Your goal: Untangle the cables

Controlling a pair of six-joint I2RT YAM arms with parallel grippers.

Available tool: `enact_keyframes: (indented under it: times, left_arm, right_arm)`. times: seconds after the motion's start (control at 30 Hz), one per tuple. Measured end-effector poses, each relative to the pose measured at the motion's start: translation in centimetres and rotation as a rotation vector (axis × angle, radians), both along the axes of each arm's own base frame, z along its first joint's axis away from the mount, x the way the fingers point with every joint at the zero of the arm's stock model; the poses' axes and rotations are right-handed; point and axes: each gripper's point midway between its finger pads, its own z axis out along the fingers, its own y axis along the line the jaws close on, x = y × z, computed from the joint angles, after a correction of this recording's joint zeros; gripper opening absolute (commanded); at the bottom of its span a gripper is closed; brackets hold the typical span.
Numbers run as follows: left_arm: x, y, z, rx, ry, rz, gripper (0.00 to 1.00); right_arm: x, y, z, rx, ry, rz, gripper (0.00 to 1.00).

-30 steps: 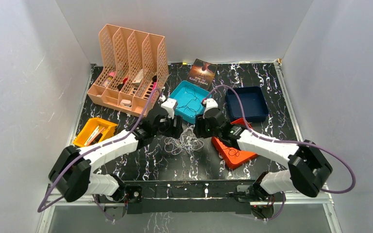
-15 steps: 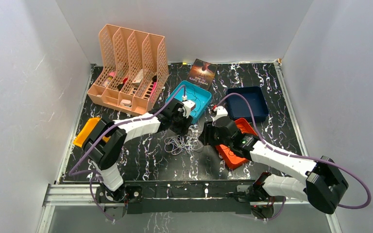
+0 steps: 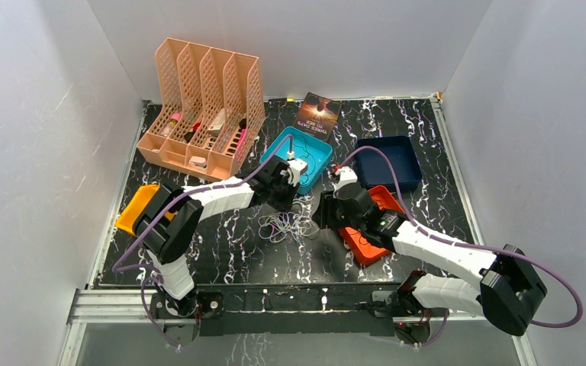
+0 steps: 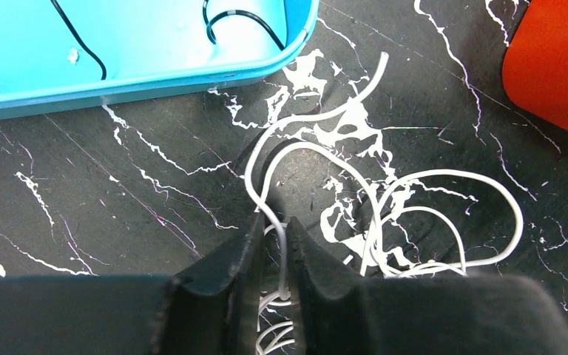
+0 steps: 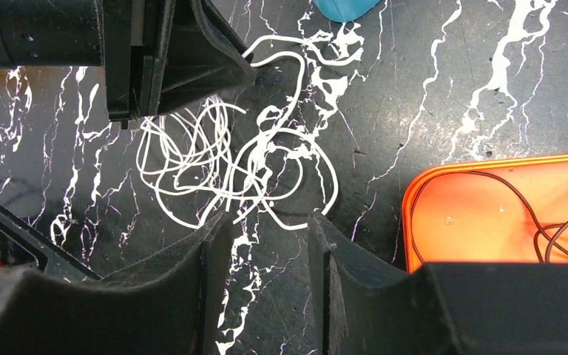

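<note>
White cables (image 5: 214, 159) tangled on black marbled surface (image 4: 81, 185). Left pincer (image 4: 277, 237) narrowly apart, one strand between its tips. Right pincer (image 5: 270, 237) apart, empty, tangle just ahead of its tips.

Right gripper (image 5: 270, 222) is hovering over the black marble counter (image 5: 429, 96), fingers (image 5: 205, 274) standing apart with nothing gripped. The white cables (image 5: 214, 159) are lying in one loopy tangle just ahead of the tips. Left gripper (image 5: 248, 72) is poking in from the top left, a white strand running out at its tip, can't tell if it's pinched. Dark cables (image 5: 535, 222) are curling inside the orange tray (image 5: 451, 222) on the right, and a teal tray (image 5: 344, 7) corner is peeking in up top.
</note>
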Motion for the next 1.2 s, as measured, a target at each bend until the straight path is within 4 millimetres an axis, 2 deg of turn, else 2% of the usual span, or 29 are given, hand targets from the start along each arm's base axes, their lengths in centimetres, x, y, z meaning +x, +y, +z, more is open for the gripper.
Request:
enact_keyframes:
  times: [0.23,0.37,0.53,0.63,0.73,0.8,1.07,1.2]
  left_arm:
    - [0.2,0.2,0.8,0.001,-0.019,0.009,0.0]
    - [0.4,0.3,3.2,-0.028,-0.065,0.015,0.0]
    - [0.7,0.3,7.8,-0.095,-0.155,0.026,0.0]
    - [0.4,0.6,10.5,-0.144,-0.206,0.037,0.0]
    - [-0.1,0.9,12.1,-0.181,-0.228,0.049,0.0]
    - [-0.6,1.2,12.7,-0.2,-0.231,0.059,0.0]
    - [-1.9,1.9,14.8,-0.28,-0.231,0.111,0.0]
    - [-2.3,2.1,16.5,-0.33,-0.24,0.14,0.0]
  right_arm:
    - [-0.1,0.0,-0.1,-0.004,0.005,0.003,0.5]
    - [-0.1,-0.1,-0.2,-0.005,0.007,0.003,0.51]
    - [-0.2,0.1,0.0,0.004,0.004,0.01,0.52]
    - [-0.1,0.8,1.2,0.055,-0.03,0.031,0.55]
    - [-0.1,1.5,3.0,0.141,-0.106,0.068,0.58]
    - [-0.1,1.9,3.9,0.192,-0.158,0.091,0.6]
    - [-0.1,4.1,5.4,0.331,-0.332,0.212,0.63]
    - [0.2,5.9,7.4,0.406,-0.435,0.283,0.64]
